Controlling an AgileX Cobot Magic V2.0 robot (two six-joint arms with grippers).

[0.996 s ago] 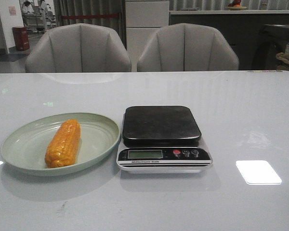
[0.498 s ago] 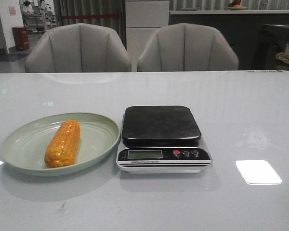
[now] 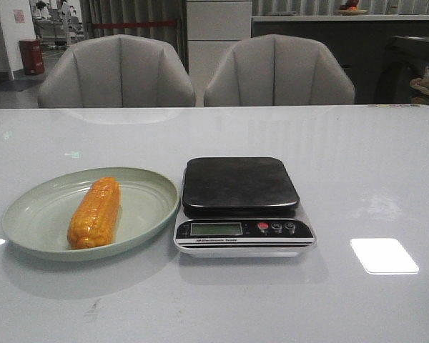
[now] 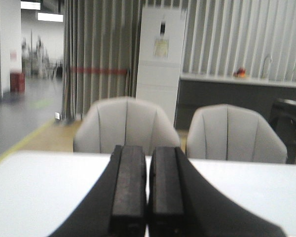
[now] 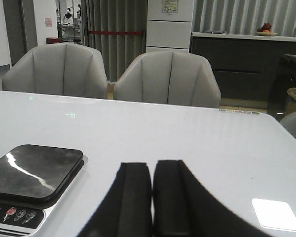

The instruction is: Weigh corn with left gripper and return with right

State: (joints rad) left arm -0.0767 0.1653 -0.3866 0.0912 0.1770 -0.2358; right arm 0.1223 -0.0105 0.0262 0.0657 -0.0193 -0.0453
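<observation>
Two partly open grippers fill the bottom of my wrist feeds, and neither has hold of anything. On the left wrist view I see the left gripper (image 4: 147, 197) at bottom centre, its black pads slightly apart, with only bare white tabletop around it. On the right wrist view the right gripper (image 5: 151, 200) sits the same way, pads parted by a narrow gap, and the scale (image 5: 32, 185) shows in the lower left corner of that frame.

Nearest on the front view, I have a bright patch of reflected light (image 3: 384, 255) at lower right on the white table (image 3: 357, 164). Just behind that line, the scale (image 3: 243, 206) sits at centre frame, its display and three buttons facing me, its black platform bare. Just beside it to the left lies the pale green plate (image 3: 144, 202), and the corn (image 3: 94, 212) rests on the plate at left of frame, lengthwise, one end toward me and the other slanting slightly right. Neither arm appears in the front view.

Beyond the far table edge stand two grey chairs (image 3: 116, 71), side by side in the upper half of the frame.
</observation>
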